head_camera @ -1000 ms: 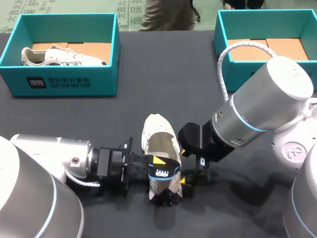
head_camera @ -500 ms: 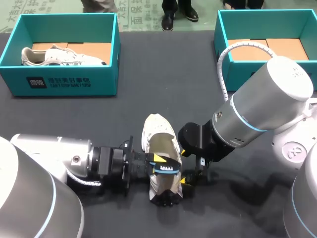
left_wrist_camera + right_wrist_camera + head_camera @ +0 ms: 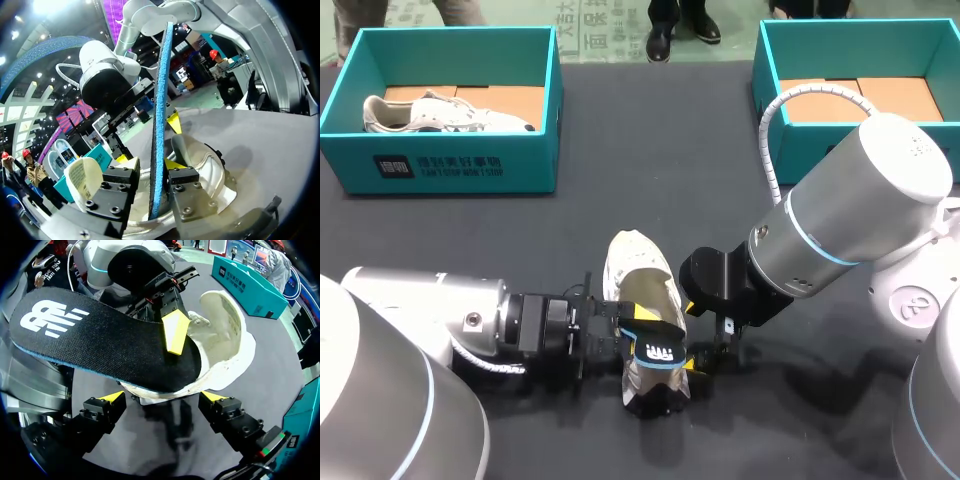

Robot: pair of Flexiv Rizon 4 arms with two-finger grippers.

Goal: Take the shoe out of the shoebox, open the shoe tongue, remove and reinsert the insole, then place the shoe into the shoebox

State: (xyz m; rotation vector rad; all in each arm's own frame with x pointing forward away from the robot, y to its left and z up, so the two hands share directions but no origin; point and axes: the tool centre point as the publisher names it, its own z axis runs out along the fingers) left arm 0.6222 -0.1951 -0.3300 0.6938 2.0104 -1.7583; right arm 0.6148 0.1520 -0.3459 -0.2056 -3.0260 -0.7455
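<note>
A cream shoe point(image 3: 638, 285) lies on the dark table with its toe pointing away from me. Its black insole point(image 3: 660, 352), blue underneath, sticks out of the heel end. In the left wrist view the insole point(image 3: 161, 100) stands on edge between the fingers of my left gripper point(image 3: 150, 162). It touches one finger, and a thin gap shows at the other. My right gripper point(image 3: 162, 397) is open by the shoe's point(image 3: 225, 325) side, below the insole point(image 3: 100, 340), and holds nothing. In the head view the right gripper point(image 3: 707, 358) is at the shoe's right.
A teal shoebox point(image 3: 450, 165) at the back left holds another cream shoe point(image 3: 440, 112). A second teal shoebox point(image 3: 850, 50) at the back right shows only its cardboard floor. My right arm's grey forearm point(image 3: 860, 200) lies over that box's front.
The left gripper's fingers have spread a little. The insole has tipped and slid slightly toward the table's near edge, and the shoe has shifted a little to the left. The right arm has stayed still.
</note>
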